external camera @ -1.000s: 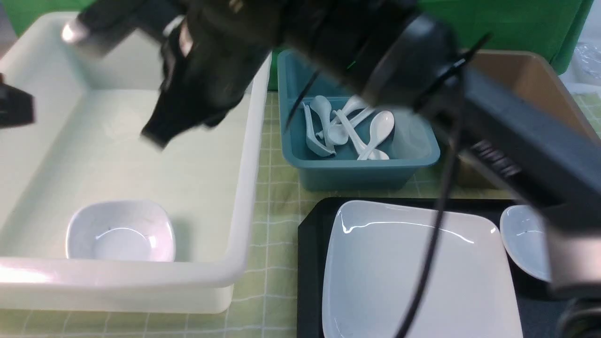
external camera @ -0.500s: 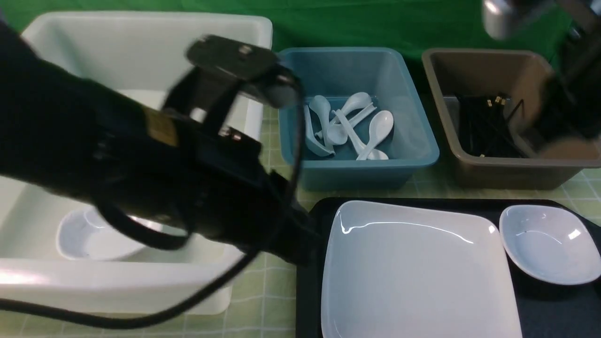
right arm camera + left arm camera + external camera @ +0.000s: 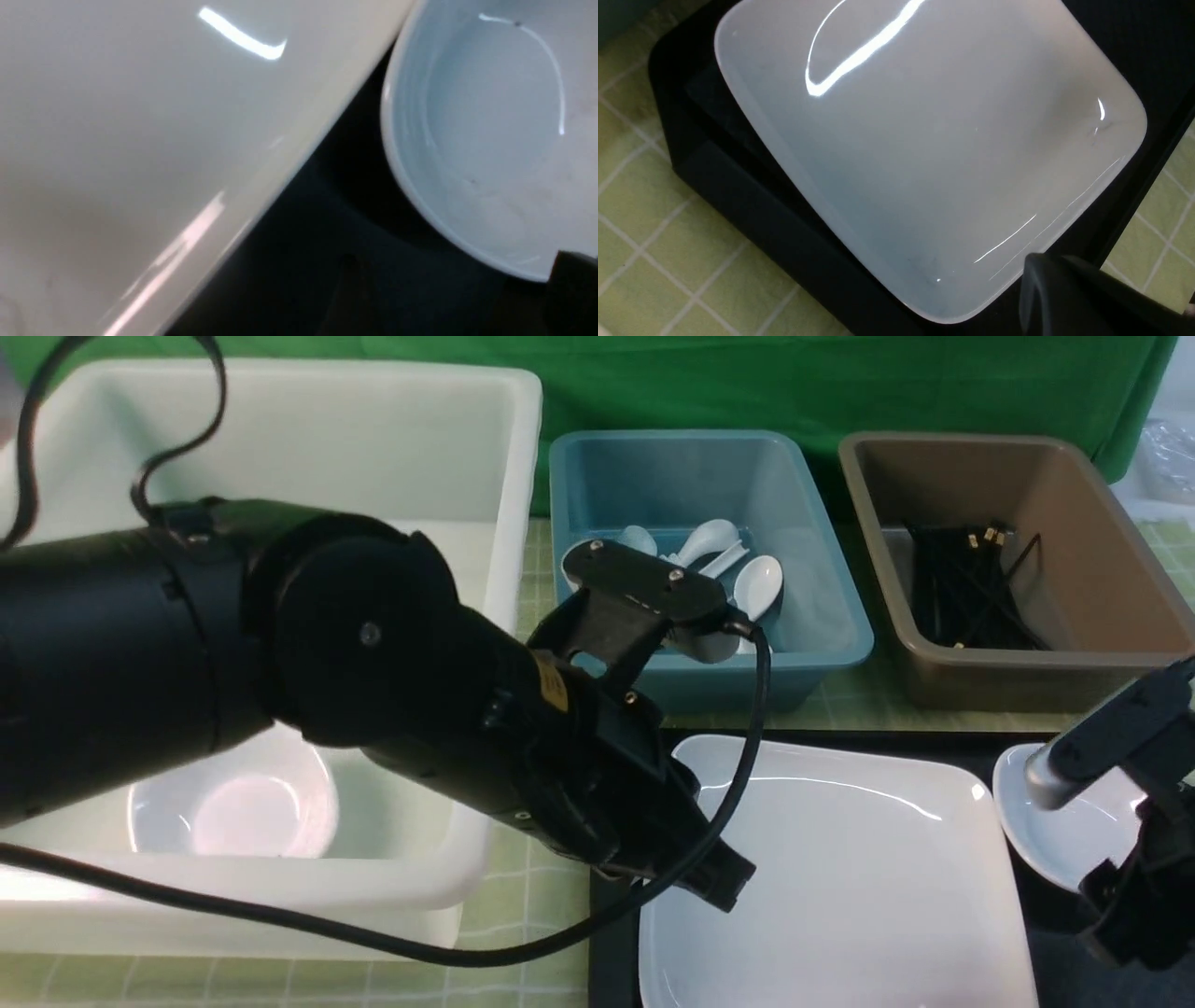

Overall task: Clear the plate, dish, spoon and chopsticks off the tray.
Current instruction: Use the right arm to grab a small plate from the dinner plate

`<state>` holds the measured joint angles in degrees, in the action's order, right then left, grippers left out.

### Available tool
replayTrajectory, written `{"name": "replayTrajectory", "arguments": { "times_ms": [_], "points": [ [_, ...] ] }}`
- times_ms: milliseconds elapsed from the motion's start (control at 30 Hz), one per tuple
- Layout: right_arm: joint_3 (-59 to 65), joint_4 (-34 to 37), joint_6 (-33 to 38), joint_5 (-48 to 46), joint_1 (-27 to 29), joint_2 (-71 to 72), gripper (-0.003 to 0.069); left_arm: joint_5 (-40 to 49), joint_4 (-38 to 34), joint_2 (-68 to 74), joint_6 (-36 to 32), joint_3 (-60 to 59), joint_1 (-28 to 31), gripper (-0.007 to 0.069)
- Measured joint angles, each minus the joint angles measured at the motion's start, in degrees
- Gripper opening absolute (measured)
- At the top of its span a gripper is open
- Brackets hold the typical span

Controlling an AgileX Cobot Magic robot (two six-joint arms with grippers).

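from the front, the left gripper [image 3: 714, 882] hangs over the left edge of the plate [image 3: 859, 877]. the plate lies on the tray [image 3: 611, 933], with the dish [image 3: 1055, 840] just beside it on the right. the right gripper [image 3: 1134, 919] sits low by the dish. i cannot tell how wide either tool stands or whether it grips anything. spoons [image 3: 756, 583] lie in the teal tub [image 3: 803, 616], chopsticks [image 3: 962, 588] in the brown tub [image 3: 1102, 551].

left wrist view: the plate [image 3: 924, 163] fills the tray's corner [image 3: 761, 210], with one dark finger [image 3: 1064, 298] near its rim.

right wrist view: the plate's edge [image 3: 140, 116] and the dish [image 3: 490, 140] are apart, with bare tray [image 3: 303, 261] between them.
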<state>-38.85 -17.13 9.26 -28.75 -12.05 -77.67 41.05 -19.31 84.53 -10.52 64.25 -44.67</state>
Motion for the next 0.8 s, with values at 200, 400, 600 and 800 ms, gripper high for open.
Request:
{"name": "replayTrajectory", "arguments": {
  "times_ms": [200,400,600,800],
  "points": [
    [0.2,-2.4,-0.7,5.8,0.0,-7.2,0.0549,0.0,0.8,0.0,0.0,0.0,0.0,0.0003],
    [0.2,-5.3,-1.6,7.5,0.0,-11.3,0.0488,-4.1,0.9,0.4,-1.6,0.0,0.0,0.0003],
    [-1.1,-6.4,-1.8,8.2,-0.1,-10.7,0.0125,-10.0,-0.6,0.6,-4.9,0.0,0.0,0.0003],
    [-3.5,-6.2,-4.2,2.4,-0.1,-4.9,0.0078,-11.2,-5.3,0.7,-9.1,0.4,-0.1,0.0003]
  ]
}}
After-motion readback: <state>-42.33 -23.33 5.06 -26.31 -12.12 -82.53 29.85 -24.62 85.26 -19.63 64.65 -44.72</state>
